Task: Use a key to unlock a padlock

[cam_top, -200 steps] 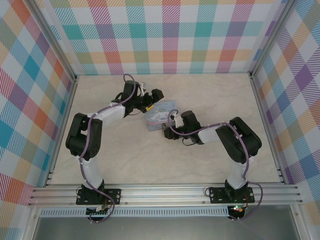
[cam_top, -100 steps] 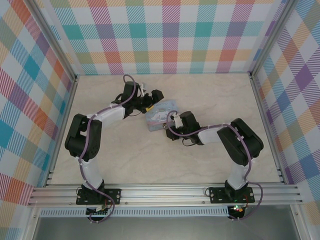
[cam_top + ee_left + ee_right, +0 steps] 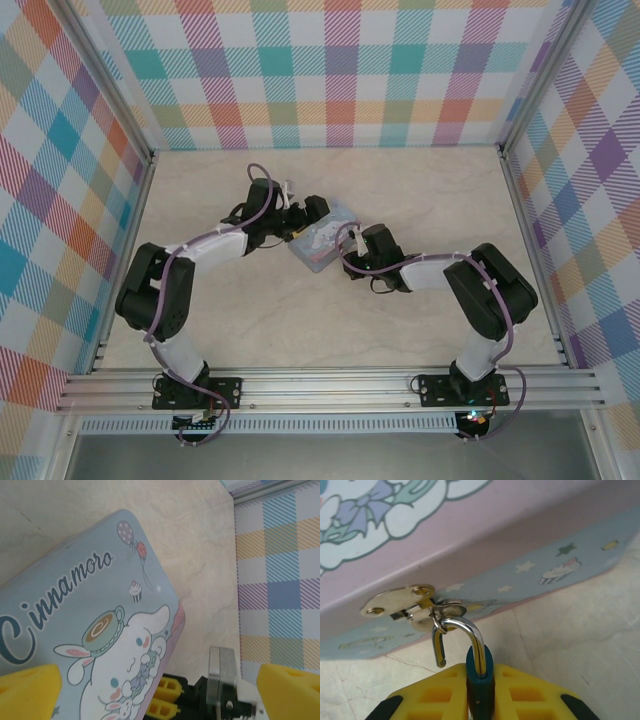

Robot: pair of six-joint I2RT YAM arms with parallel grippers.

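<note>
My right gripper is shut on the padlock, whose blue body is pinched between the yellow fingers. Its silvery shackle stands sprung open, the free end hanging loose. The shackle still hooks through the ring at the brass hasp of the light blue cartoon tin. My left gripper is open, its yellow fingertips wide on either side of the tin's corner. From above, the left gripper sits at the tin's left end and the right gripper at its near-right side. The key is out of view.
The tin lies on a beige marbled table, fenced by aluminium rails and plaid walls. Open tabletop stretches behind the tin and in front of the arms. In the left wrist view the right gripper's fingers show past the tin's edge.
The right gripper's fingers have narrowed onto the padlock body. The left arm has moved level beside the tin, and the tin has shifted slightly nearer.
</note>
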